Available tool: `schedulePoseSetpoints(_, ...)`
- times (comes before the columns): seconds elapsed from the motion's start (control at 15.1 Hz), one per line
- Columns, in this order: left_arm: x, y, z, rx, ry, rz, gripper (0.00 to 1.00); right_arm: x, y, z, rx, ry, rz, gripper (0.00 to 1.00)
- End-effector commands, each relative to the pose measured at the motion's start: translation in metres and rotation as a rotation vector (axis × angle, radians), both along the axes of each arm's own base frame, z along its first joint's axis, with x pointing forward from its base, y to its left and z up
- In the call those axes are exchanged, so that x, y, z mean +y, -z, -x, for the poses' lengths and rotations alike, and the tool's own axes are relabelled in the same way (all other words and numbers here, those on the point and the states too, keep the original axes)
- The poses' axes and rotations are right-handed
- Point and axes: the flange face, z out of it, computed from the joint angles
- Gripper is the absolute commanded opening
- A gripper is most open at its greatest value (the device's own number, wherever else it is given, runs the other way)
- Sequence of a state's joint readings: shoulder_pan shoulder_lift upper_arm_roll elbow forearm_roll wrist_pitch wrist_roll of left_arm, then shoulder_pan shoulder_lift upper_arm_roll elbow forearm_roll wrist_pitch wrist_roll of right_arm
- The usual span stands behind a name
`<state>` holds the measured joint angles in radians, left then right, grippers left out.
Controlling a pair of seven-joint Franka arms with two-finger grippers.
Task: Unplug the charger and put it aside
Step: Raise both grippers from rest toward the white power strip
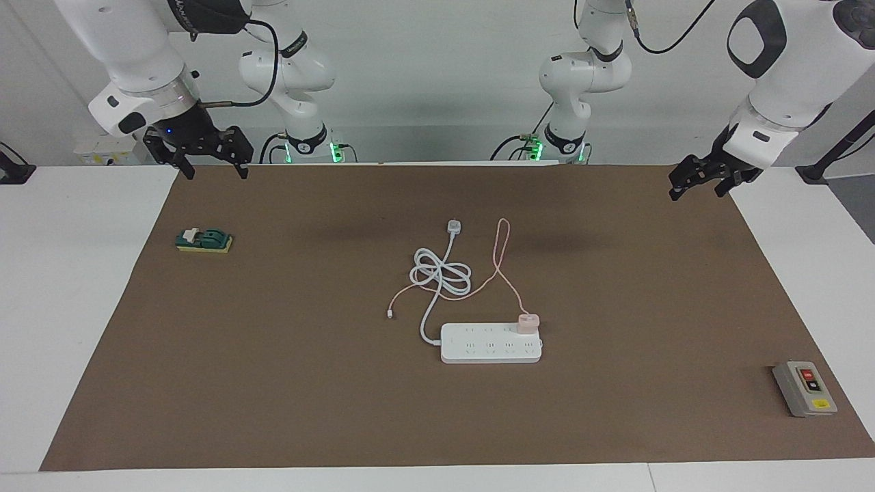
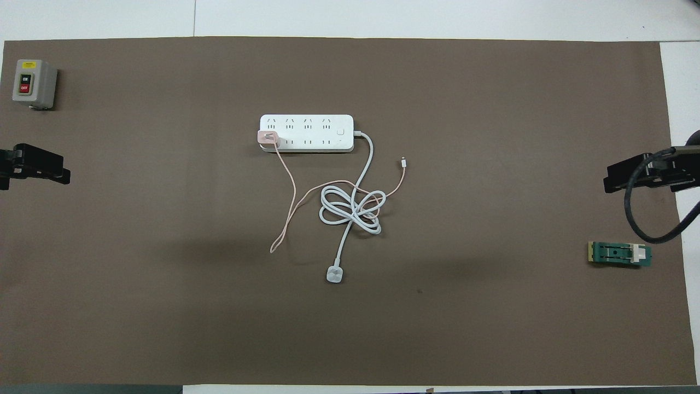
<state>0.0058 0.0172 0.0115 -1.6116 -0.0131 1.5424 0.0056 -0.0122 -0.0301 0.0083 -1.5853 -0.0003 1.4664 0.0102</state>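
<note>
The charger [image 1: 528, 322] [image 2: 268, 137], a small pale pink cube, sits plugged into the white power strip [image 1: 491, 344] [image 2: 306, 133], at the strip's end toward the left arm. Its thin pink cable [image 1: 504, 254] [image 2: 290, 202] loops toward the robots and crosses the strip's coiled white cord [image 1: 441, 273] [image 2: 350, 210]. My left gripper [image 1: 696, 193] [image 2: 60, 169] hangs open over the mat's edge at the left arm's end, holding nothing. My right gripper [image 1: 215, 171] [image 2: 610, 183] hangs open over the mat's edge at the right arm's end, also holding nothing. Both are well apart from the charger.
The strip's white plug [image 1: 454, 226] [image 2: 334, 274] lies loose on the brown mat [image 1: 273, 383], nearer the robots. A grey on/off switch box [image 1: 804, 388] [image 2: 34, 83] stands at the left arm's end. A green knife switch [image 1: 204, 240] [image 2: 619, 254] lies at the right arm's end.
</note>
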Motion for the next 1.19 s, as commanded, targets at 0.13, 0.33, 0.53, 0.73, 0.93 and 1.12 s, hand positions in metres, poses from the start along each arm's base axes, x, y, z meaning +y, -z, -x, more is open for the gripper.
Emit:
schedulePoseSetpoints(0.13,0.001,-0.003,-0.003,0.012,0.0,0.002,1.0,-0.003,-0.001,0.007,-0.015,-0.016,0.018,1.0)
schedulePoseSetpoints(0.33,-0.002,0.0,-0.009,0.012,0.001,-0.003,1.0,-0.005,-0.002,0.007,-0.013,-0.014,0.018,1.0)
schedulePoseSetpoints(0.53,-0.011,0.005,-0.025,0.019,-0.135,-0.012,1.0,-0.005,-0.001,0.009,0.005,-0.015,0.017,1.0)
schedulePoseSetpoints(0.73,-0.03,0.005,-0.031,0.011,-0.281,-0.022,1.0,-0.025,0.0,0.012,0.014,0.009,0.012,1.0)
schedulePoseSetpoints(0.93,-0.056,0.011,-0.04,0.014,-0.438,-0.038,1.0,-0.025,0.0,0.012,0.021,0.013,0.012,1.0)
schedulePoseSetpoints(1.12,-0.087,0.027,-0.051,0.03,-0.508,-0.056,1.0,-0.026,-0.007,0.015,0.007,0.007,0.012,1.0)
